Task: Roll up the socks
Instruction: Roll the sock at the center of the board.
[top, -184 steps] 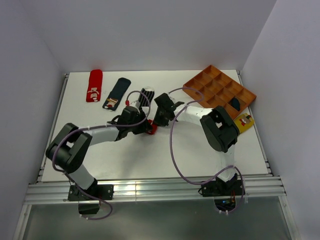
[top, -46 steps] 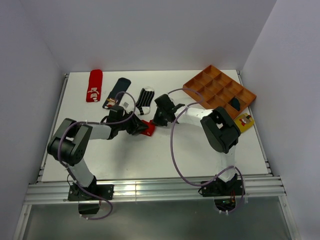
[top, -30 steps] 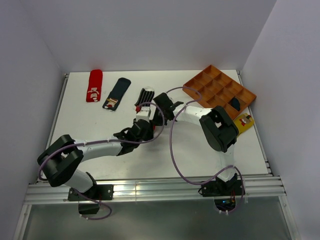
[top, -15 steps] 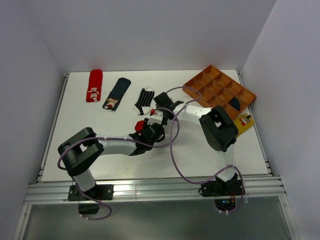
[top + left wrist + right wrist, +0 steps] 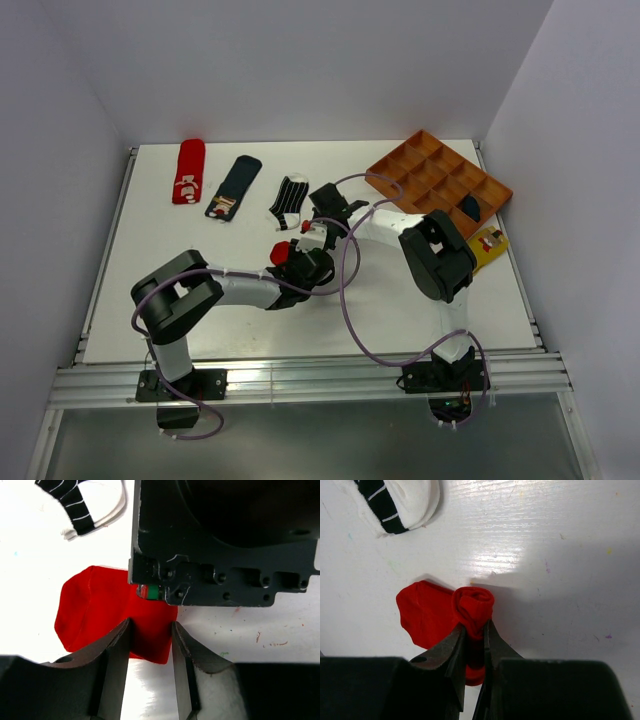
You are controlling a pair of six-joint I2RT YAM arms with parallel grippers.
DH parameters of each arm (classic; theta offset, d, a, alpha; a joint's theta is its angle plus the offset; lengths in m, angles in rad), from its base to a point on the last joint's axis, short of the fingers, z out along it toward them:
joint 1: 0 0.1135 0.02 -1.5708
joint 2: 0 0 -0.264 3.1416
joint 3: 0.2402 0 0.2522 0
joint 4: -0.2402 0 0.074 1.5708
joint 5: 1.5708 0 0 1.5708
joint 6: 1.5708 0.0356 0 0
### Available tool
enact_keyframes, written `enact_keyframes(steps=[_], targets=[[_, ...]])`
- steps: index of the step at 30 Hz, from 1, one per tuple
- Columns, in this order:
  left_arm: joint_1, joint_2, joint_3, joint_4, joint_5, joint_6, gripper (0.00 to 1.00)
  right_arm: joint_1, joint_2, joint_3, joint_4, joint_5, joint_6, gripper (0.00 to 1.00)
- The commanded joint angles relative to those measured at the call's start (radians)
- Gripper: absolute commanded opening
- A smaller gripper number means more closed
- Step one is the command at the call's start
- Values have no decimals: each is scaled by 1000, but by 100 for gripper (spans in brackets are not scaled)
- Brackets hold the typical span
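While right gripper [image 5: 474,632] clamps the rolled end of a small red fabric sock [image 5: 427,617], flat part lying toward black-and-white striped sock [image 5: 395,505], left gripper [image 5: 150,630] parted astride it, roll hidden in left wrist view.

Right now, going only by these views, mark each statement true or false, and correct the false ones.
1. The right gripper pinches the rolled end of a red sock. True.
2. The striped sock lies in the tray. False: it lies flat on the table, left of the tray.
3. A navy sock sits in one tray compartment. True.
4. The yellow sock lies at the table's far left. False: it lies beside the tray on the right; a second red sock lies far left.
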Motion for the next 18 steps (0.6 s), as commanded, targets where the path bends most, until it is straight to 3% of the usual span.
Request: enact_keyframes(steps=[1,15,18], targets=[[-2,40,20,-100,29,-37,42,15,22,19,-66,6,-15,9],[24,22,7,-140,90,-51,49,6,22,42,-87,-5,-21,12],[27,39,15,-149,95,-57,40,5,20,46,-87,-7,-21,12]])
